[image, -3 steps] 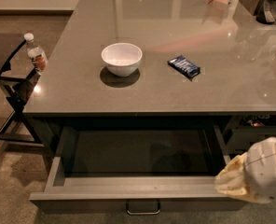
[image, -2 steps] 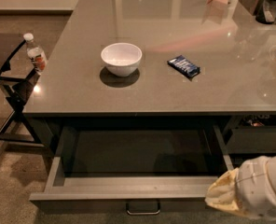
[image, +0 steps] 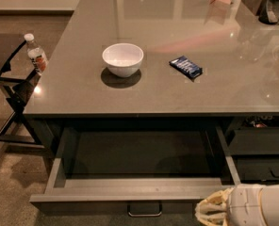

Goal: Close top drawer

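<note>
The top drawer is a wide, shallow grey metal drawer, pulled far out from under the grey counter. Its inside looks empty. A small loop handle sits at the middle of its flat front, at the bottom edge of the view. My gripper is at the lower right, in front of the drawer's front panel near its right end, just right of the handle. The white arm behind it runs off the right edge.
A white bowl and a dark blue packet lie on the counter. A water bottle stands on a chair at the left. Dark narrower drawers sit in the neighbouring cabinet on the right. Containers stand at the counter's far right.
My gripper has moved left and down along the drawer front, from its right corner toward the handle. The drawer has not visibly moved.
</note>
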Motion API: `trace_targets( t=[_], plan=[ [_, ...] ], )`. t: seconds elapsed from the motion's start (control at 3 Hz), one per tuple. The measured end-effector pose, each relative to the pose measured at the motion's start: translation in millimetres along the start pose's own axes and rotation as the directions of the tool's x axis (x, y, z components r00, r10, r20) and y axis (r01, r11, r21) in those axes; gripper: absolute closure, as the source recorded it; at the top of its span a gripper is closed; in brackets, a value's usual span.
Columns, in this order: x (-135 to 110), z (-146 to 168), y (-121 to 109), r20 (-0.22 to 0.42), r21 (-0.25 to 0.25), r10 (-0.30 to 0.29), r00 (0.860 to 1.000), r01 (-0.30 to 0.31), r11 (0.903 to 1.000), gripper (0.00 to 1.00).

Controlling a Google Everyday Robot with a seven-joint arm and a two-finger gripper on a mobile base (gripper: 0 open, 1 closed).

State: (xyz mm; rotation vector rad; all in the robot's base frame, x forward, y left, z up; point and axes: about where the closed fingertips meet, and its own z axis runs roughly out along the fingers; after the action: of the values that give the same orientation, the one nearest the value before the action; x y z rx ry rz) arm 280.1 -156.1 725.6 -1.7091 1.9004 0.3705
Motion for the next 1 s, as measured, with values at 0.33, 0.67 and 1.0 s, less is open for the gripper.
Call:
trace_targets(
  t=[0.33,0.67,1.0],
  plan=[
    [12,27,3,-0.011,-0.013,-0.05,0.999,0.05,0.9987,1.0],
    [25,48,-2,-0.043,-0.017,-0.064,0.997,0.063,0.9979,1.0],
    [36,63,-15,-0.077,-0.008,-0.049,0.996,0.049,0.9988,1.0]
  ],
)
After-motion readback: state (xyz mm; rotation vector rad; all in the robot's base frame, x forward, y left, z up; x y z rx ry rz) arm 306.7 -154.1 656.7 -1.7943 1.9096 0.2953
